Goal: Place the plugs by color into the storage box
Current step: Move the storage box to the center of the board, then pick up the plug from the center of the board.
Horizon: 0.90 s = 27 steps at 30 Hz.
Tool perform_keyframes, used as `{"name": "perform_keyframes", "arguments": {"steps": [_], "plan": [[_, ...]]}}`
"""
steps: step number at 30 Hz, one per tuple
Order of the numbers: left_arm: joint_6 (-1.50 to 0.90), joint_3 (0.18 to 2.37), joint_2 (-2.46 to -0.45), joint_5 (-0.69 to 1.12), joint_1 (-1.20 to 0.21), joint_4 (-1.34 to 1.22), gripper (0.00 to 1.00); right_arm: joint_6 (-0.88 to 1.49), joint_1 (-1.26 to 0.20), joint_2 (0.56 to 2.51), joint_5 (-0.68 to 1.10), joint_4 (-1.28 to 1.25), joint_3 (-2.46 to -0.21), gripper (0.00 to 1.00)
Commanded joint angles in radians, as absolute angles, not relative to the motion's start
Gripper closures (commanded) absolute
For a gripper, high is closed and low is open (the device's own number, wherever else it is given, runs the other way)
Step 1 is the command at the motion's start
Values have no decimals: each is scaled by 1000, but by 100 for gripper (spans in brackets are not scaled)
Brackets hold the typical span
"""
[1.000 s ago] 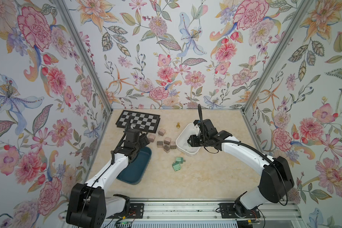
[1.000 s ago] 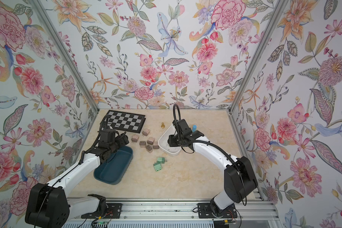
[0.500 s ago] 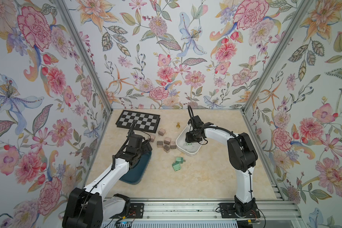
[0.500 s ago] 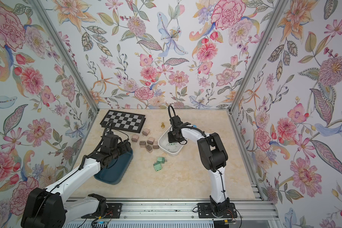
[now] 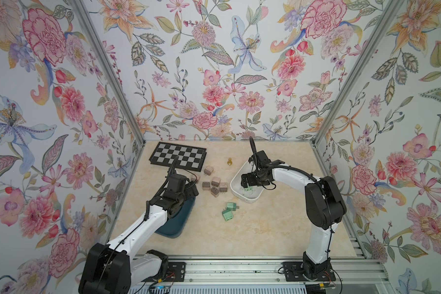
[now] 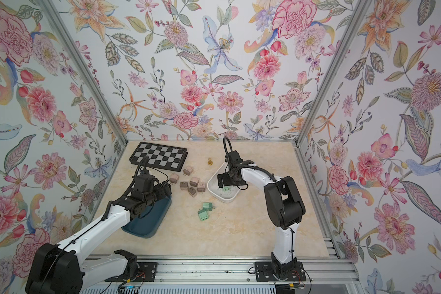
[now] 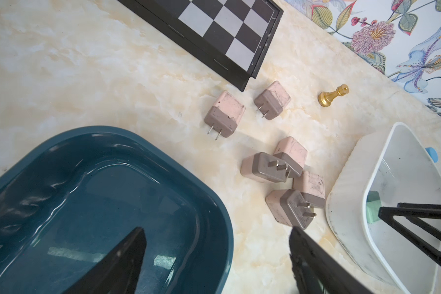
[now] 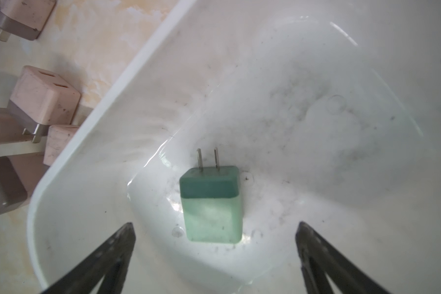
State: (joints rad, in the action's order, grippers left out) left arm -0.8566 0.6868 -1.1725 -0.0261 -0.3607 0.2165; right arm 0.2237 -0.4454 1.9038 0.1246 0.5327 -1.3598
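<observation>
So the right gripper was hanging over the white storage box with its jaws spread wide and nothing in them, and one mint green plug lay on its side on the box floor right between the two fingers, prongs pointing away from the wrist camera, touching neither finger. In both top views you could see that gripper down inside the white box and a bit of green under it. The left gripper was wide open too and empty, sitting over the far right edge of the dark teal tray. Six pink plugs were lying loose on the marble tabletop between the tray and the white box, four bunched up and touching, two off closer to the chessboard. Two more green plugs sat together on the table just in front of the white box. A little gold chess pawn stood near the board.
</observation>
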Motion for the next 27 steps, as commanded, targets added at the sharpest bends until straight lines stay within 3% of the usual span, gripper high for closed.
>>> {"name": "perform_keyframes", "arguments": {"steps": [1,8,11,16,22,27], "plan": [[-884,676,-1195,-24,-387,189,10,154,-365,1844,110,598,-1287,1],[-900,685,-1221,-21,-412,166,10,57,-205,1746,45,643,-1210,1],[-902,692,-1223,-22,-419,166,10,71,-201,1678,66,647,-1208,2],[-912,717,-1223,-48,-426,208,3,150,-432,1608,52,682,-1248,2],[-911,720,-1203,-60,-425,228,1,219,-719,1684,49,681,-1288,2],[-916,698,-1174,-62,-425,246,1,188,-817,1790,43,681,-1315,4]]}}
